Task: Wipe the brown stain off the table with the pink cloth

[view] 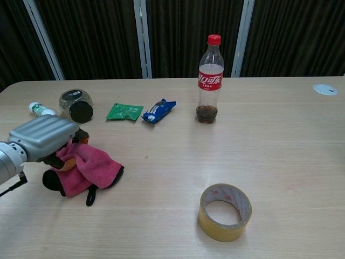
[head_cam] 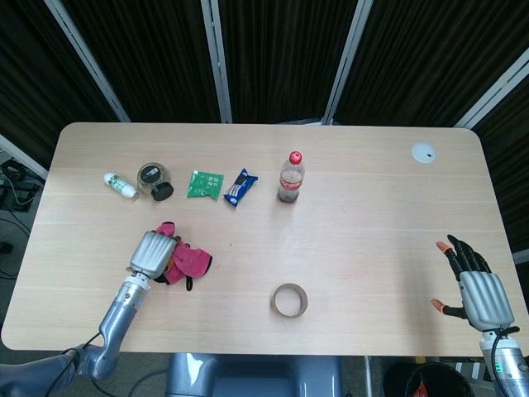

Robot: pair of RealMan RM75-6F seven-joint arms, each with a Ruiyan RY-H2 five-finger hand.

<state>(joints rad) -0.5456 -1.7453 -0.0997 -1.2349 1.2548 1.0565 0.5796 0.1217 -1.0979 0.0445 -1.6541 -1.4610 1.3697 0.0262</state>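
The left hand point(head_cam: 154, 252), silver-backed, presses down on and grips the crumpled pink cloth with black trim point(view: 89, 167), fingers curled into the fabric, on the left front part of the light wooden table point(head_cam: 372, 190). The cloth bunches out to the right of the hand, a black loop trailing toward the table's front edge. A tiny brown speck point(view: 146, 157) sits on the table right of the cloth; too small to tell if it is the stain.

The right hand point(head_cam: 478, 289) is at the table's right front edge, fingers spread apart, holding nothing.

Behind the cloth in a row: small white bottle with green label point(head_cam: 120, 185), round glass jar on its side with black lid point(head_cam: 154, 180), green sachet point(head_cam: 205, 184), blue snack packet point(head_cam: 240, 188), near-empty cola bottle with red cap point(view: 210, 81) upright. A roll of tan tape point(view: 225, 211) lies flat front-centre. A white round disc point(head_cam: 424, 152) is at the far right corner.
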